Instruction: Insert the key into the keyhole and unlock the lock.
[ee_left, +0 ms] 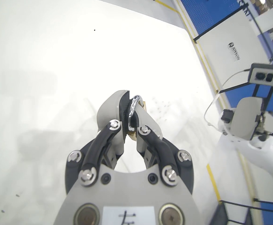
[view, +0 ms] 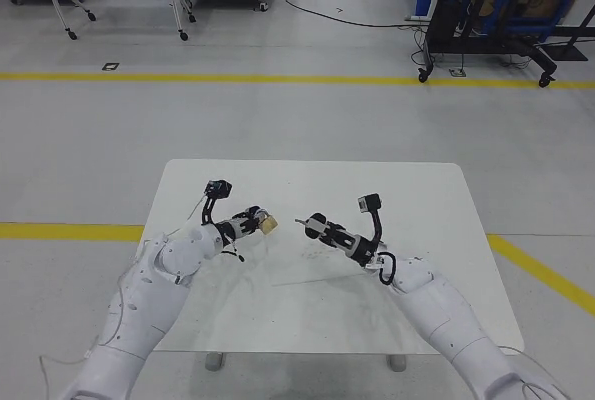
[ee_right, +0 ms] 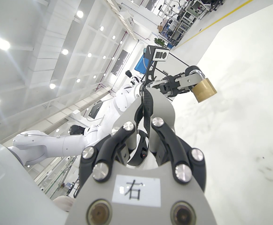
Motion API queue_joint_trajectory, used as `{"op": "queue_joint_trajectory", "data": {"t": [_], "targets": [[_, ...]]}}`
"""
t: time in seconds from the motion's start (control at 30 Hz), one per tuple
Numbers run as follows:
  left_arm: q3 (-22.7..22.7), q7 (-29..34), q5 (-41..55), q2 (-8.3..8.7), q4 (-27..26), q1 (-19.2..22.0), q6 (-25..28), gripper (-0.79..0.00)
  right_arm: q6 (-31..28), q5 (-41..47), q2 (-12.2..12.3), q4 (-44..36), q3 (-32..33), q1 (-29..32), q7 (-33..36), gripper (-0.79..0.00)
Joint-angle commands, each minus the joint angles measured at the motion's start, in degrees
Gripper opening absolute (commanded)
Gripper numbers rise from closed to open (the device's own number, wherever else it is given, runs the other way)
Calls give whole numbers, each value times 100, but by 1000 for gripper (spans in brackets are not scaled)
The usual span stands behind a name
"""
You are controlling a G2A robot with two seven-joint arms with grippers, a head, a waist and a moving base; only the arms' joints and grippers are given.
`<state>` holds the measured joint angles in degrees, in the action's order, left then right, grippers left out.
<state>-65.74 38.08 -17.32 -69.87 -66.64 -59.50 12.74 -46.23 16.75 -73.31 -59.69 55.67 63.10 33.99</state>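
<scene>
Top view, and here's the right gripper (view: pixel 310 226), fingers (ee_right: pixel 161 105) pinched tight on the key (view: pixel 300 221), a thin blade poking out of the tips toward the other arm. Across a small gap, the left gripper (view: pixel 260 222) is clamped on the padlock (view: pixel 268 224), and the left wrist view shows the pads squeezing its silver shackle (ee_left: pixel 134 104). The brass end juts past the fingertips, facing the key. Key tip and lock are near but apart, not touching. Both grippers are held over the middle of the white table (view: pixel 307 180), well away from its far edge and both side edges, with the arms coming in from the near edge. Beyond the far edge lie grey floor (view: pixel 277 120) and a yellow line (view: pixel 227 77).
</scene>
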Motion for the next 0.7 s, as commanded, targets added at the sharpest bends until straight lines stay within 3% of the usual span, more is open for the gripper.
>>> {"op": "queue_joint_trajectory", "data": {"t": [0.0, 0.2, 0.4, 0.67], "targets": [[-136, 597, 1863, -28, 422, 174, -56, -785, 153, -96, -35, -53, -51, -22, -222, -785], [-232, 1873, 4250, -173, 1286, 391, -527, -785, 185, -279, -262, 53, -377, -114, -1233, -785], [-78, 2418, 4672, -260, 1921, 697, -517, -785, -185, -325, -523, 373, -613, -260, -2275, -785], [76, 2845, 4736, -311, 2179, 936, -457, -785, -40, -1245, -818, 908, -902, -607, -3352, -785]]}}
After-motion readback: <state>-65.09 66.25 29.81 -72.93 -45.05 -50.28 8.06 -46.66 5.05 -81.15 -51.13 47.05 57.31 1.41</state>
